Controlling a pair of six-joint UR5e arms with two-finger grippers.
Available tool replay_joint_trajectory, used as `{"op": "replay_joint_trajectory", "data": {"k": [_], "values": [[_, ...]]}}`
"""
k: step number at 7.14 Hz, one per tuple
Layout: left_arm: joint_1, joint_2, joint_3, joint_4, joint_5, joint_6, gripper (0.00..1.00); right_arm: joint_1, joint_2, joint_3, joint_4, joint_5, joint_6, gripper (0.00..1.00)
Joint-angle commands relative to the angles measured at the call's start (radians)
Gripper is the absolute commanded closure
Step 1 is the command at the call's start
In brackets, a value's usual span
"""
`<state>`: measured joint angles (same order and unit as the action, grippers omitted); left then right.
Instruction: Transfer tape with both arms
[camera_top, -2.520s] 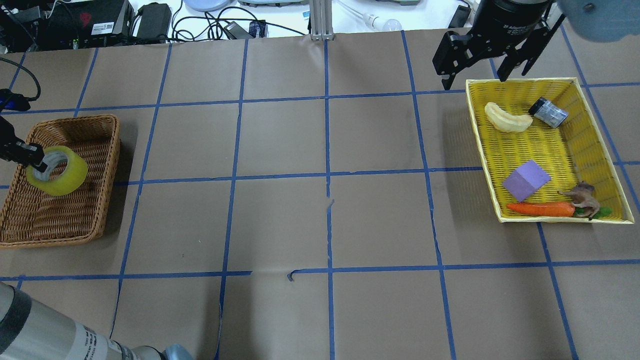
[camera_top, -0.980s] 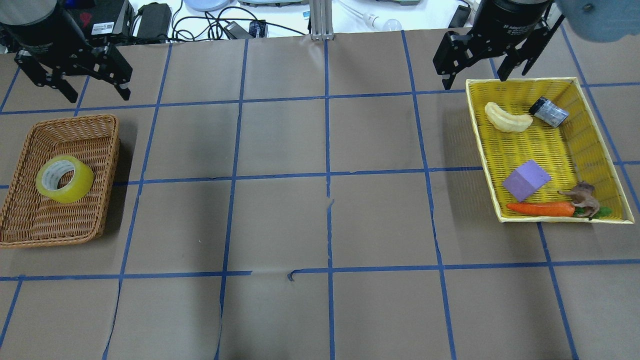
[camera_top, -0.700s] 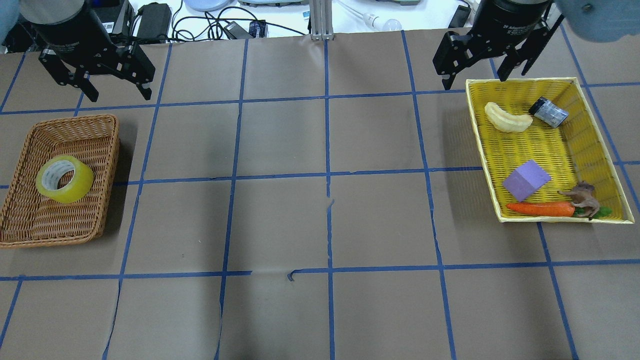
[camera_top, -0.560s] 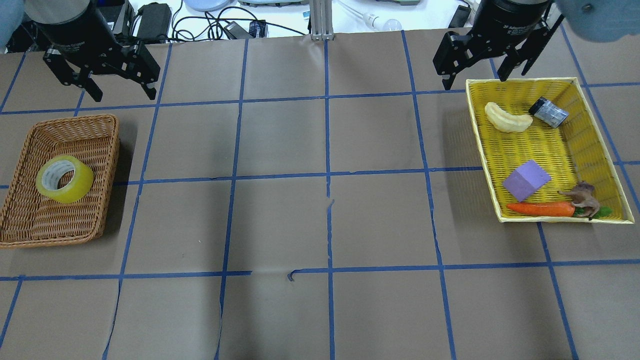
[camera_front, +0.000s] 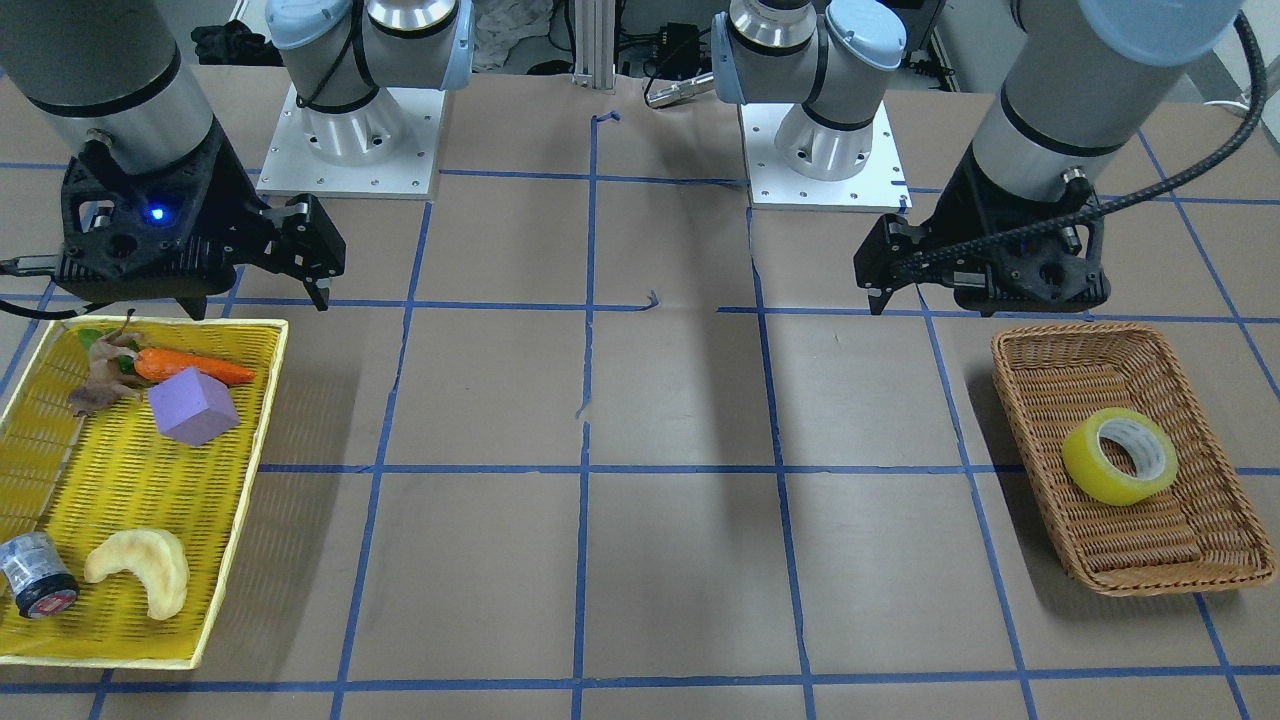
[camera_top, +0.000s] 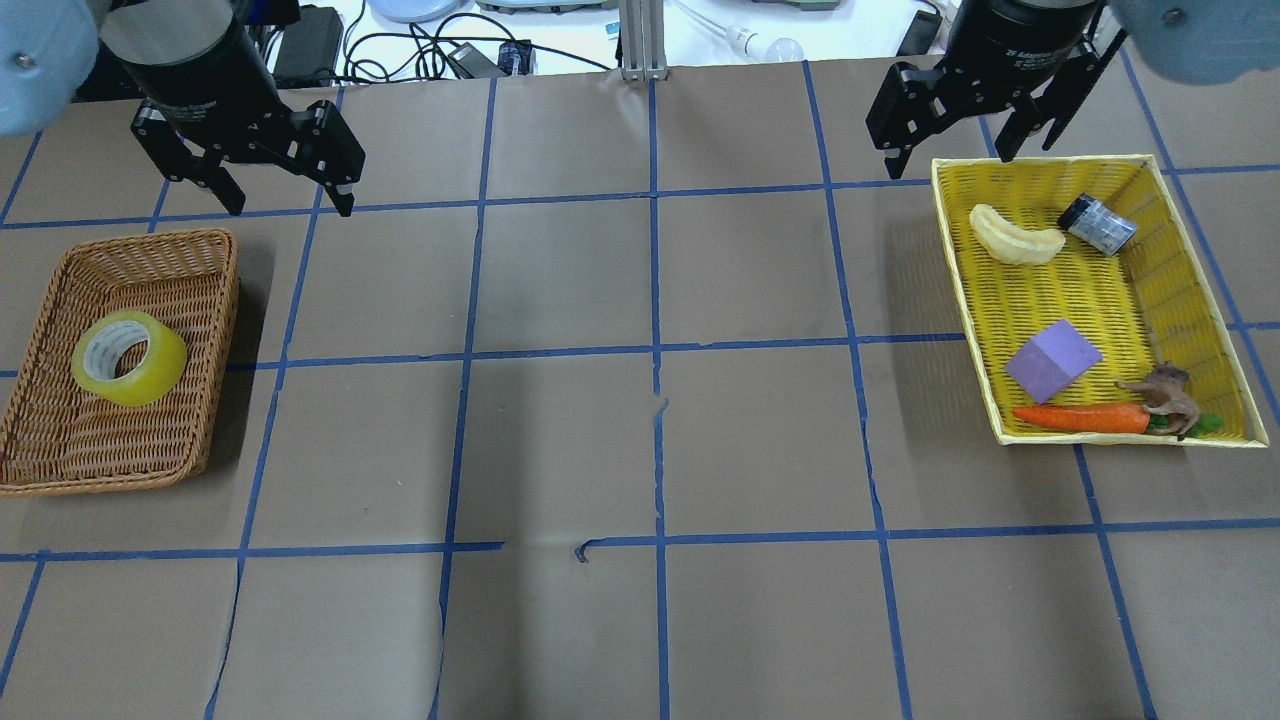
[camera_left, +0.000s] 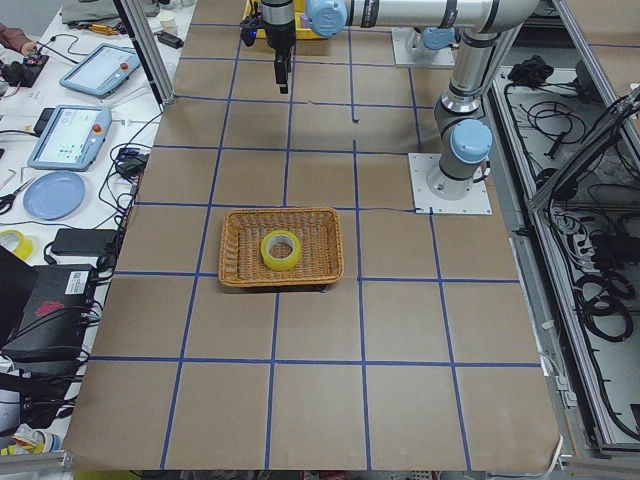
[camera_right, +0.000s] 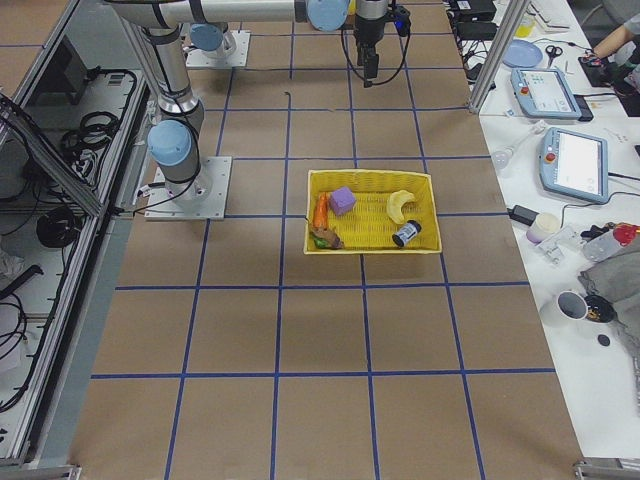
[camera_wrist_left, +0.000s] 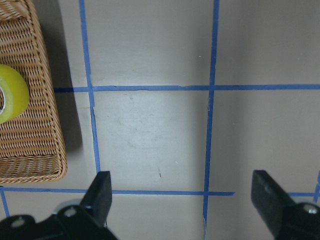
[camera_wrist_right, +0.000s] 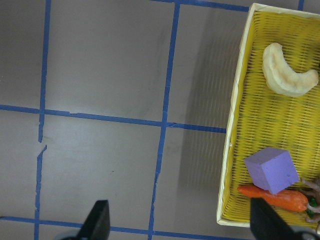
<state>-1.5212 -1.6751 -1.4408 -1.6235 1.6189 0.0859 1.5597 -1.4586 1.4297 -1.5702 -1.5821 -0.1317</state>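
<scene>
The yellow tape roll lies free in the brown wicker basket at the table's left; it also shows in the front view, the left side view and at the left wrist view's edge. My left gripper is open and empty, high over the table beyond the basket's far right corner; the front view shows it too. My right gripper is open and empty above the far left corner of the yellow tray.
The yellow tray holds a purple block, a carrot, a small toy animal, a pale crescent and a dark silver roll. Cables and devices lie past the table's far edge.
My left gripper let go of the tape, which now rests in the wicker basket. It rose, turned and moved right along the far side. The right arm stayed still.
</scene>
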Motion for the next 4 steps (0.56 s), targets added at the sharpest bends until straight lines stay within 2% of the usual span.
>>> {"op": "replay_joint_trajectory", "data": {"k": [1,4], "values": [[-0.013,0.014,-0.007,0.002,-0.083,0.017,0.0,-0.001,0.0,0.0,-0.001,-0.001,0.001,0.0],[-0.013,0.009,-0.026,0.01,-0.08,0.009,0.0,-0.001,0.0,0.0,0.004,-0.002,0.001,0.0]]}}
